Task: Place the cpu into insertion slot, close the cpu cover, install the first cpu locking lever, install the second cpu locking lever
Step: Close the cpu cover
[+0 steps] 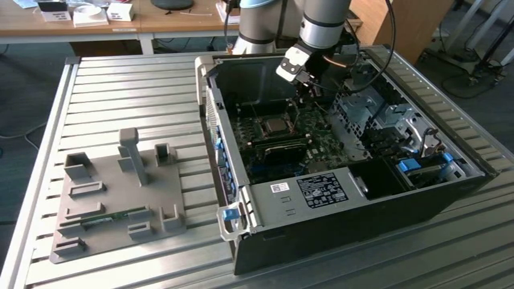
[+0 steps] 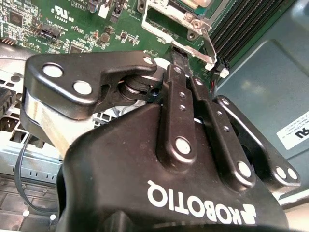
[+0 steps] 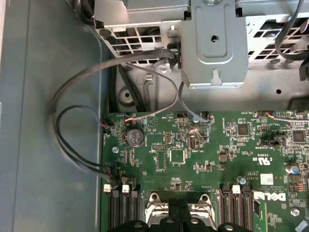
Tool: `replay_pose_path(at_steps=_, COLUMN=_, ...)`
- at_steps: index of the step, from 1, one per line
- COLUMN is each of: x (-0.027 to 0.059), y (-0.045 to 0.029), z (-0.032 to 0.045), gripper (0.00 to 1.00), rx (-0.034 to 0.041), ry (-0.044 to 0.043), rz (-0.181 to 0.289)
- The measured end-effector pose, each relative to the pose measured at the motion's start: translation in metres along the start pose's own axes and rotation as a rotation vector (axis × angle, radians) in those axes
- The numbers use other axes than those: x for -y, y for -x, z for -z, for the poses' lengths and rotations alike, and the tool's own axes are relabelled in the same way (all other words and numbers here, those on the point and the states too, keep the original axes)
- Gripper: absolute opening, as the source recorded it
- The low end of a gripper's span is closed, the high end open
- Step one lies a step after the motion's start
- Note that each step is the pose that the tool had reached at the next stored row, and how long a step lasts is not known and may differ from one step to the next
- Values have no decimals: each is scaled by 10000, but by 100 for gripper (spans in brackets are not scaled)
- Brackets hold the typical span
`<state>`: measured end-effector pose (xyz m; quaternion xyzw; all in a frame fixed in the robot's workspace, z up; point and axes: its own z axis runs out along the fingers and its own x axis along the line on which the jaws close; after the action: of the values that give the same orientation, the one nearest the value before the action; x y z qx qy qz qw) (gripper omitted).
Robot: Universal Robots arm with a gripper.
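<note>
I'm hovering the gripper, fingers pressed together, just short of the locking lever beside the cpu cover (stiff, springy metal, probably best pushed near its free end).

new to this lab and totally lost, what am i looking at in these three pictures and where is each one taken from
The machine is a single robot arm with a two-fingered gripper on its end. The exterior view looks on from off the arm. It shows a slatted metal table bearing an open computer case and, at the exterior view's left, a grey fixture plate. The two wrist views come from cameras riding on the arm, looking into the case at the green motherboard. The gripper's tip sits close by the silver cpu cover. Its fingers are pressed together, and I can see nothing held between them.
</note>
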<state>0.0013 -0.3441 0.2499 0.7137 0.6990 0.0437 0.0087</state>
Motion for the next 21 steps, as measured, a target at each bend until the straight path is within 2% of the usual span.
replay_pose_path(at_steps=9, x=93, y=3, z=-10, gripper=11, rx=11, ry=6, rz=1)
replay_pose_path(at_steps=18, x=97, y=3, z=-12, gripper=11, rx=15, ry=1, rz=2)
replay_pose_path(at_steps=21, x=97, y=3, z=-18, gripper=11, rx=16, ry=-182, rz=-8)
